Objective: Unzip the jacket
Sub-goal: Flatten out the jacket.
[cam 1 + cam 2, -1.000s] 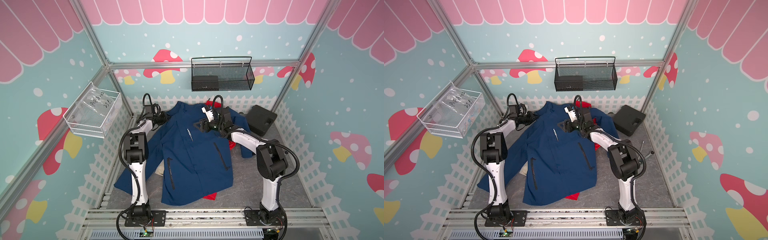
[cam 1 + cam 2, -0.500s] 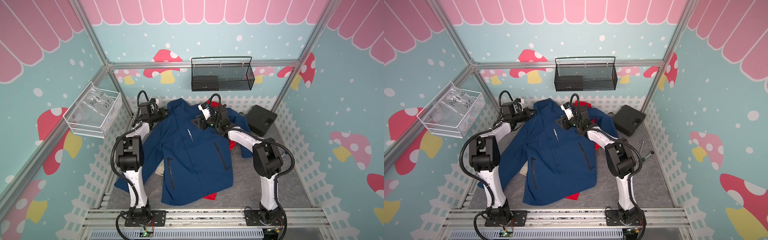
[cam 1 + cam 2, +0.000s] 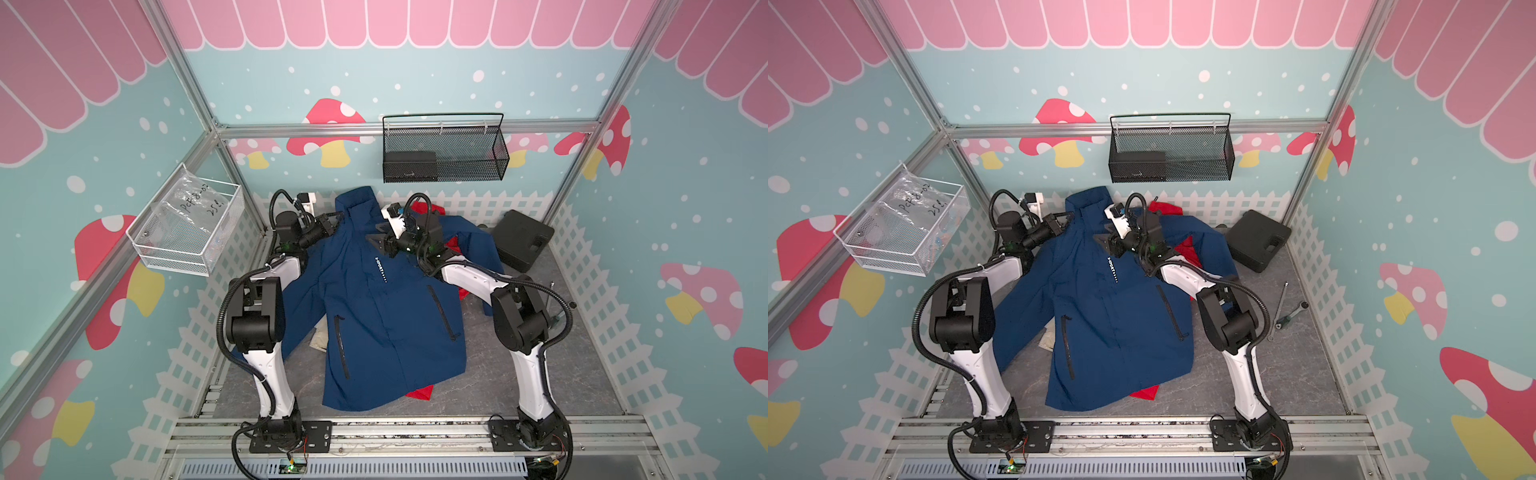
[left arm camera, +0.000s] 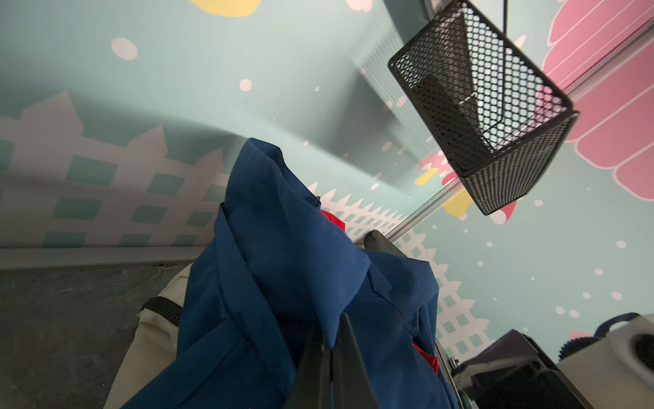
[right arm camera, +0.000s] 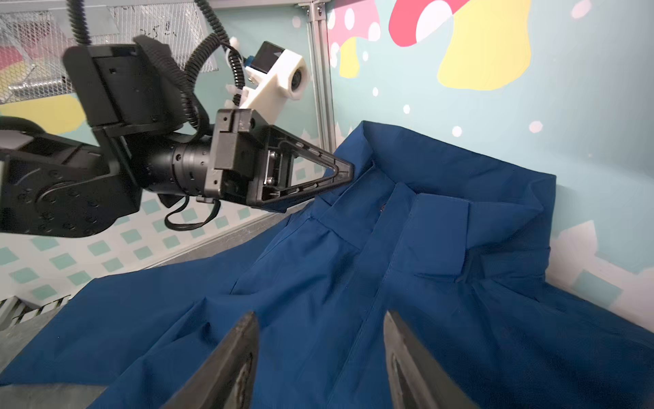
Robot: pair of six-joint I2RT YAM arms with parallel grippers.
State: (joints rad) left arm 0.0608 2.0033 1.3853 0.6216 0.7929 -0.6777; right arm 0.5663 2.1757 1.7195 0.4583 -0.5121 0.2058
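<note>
The jacket [image 3: 386, 316] lies face up on the grey floor [image 3: 519, 374] in the centre of both top views; its hem points to the bottom of the frame and its collar [image 3: 353, 199] stands against the white fence [image 3: 478, 205] at the upper middle; the front looks closed from collar to hem.

The left gripper [image 3: 332, 220] sits at the upper left of the garment, right at the collar's edge; its jaws are pinched tight on a fold of the blue cloth, seen between the two closed fingers [image 4: 348, 357] in the left wrist view.

The right gripper [image 5: 320, 354] hangs over the chest just below the collar, above the white lettering [image 3: 380, 270]; its jaws stand apart and grip nothing; the front seam runs up between them in the right wrist view; whether they touch the cloth I cannot tell.

A second ago the left gripper was lower in the frame, at the shoulder, and the collar lay flatter; both are now higher, with the collar lifted toward the fence; the right gripper has shifted leftward, from the right shoulder to the front seam; the hem and the red cloth [image 3: 419, 392] beneath it lie as before.
</note>
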